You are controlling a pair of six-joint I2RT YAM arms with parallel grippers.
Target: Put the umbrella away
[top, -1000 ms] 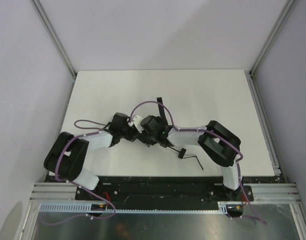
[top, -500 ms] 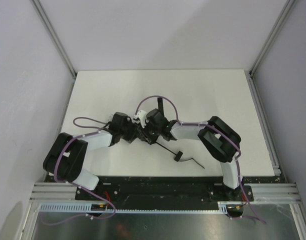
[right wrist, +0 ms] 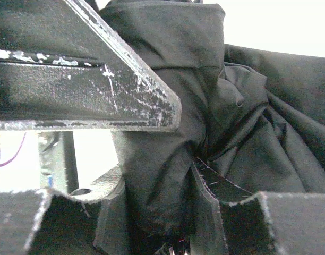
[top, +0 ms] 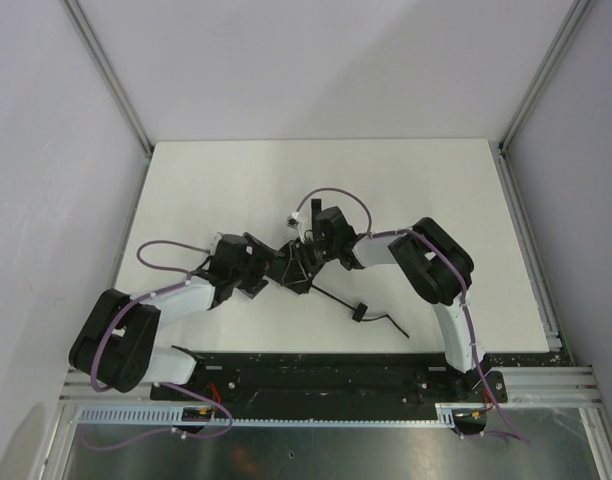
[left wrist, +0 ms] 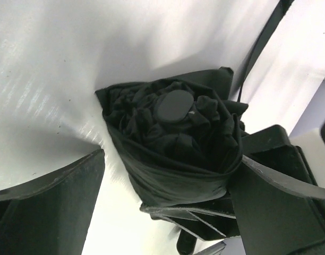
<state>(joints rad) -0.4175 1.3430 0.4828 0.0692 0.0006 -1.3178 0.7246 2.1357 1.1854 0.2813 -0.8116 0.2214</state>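
- The left gripper (left wrist: 170,159) is seen spread wide, one finger on each side of the bundle. The left finger (left wrist: 51,202) is clear of the cloth.
- The compact black fabric umbrella (left wrist: 178,133) is bunched on the white table (top: 226,180), between the two grippers.
- Its cloth is pinched by the right gripper (right wrist: 189,151).
- The thin dark shaft (top: 331,295), small black knob handle (top: 358,311) and thin strap (top: 391,325) are laid out toward the near right.

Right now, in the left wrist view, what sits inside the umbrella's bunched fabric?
A round black cap sits among the folds of the umbrella. Everything deeper, ribs and shaft included, is covered by fabric and cannot be seen.
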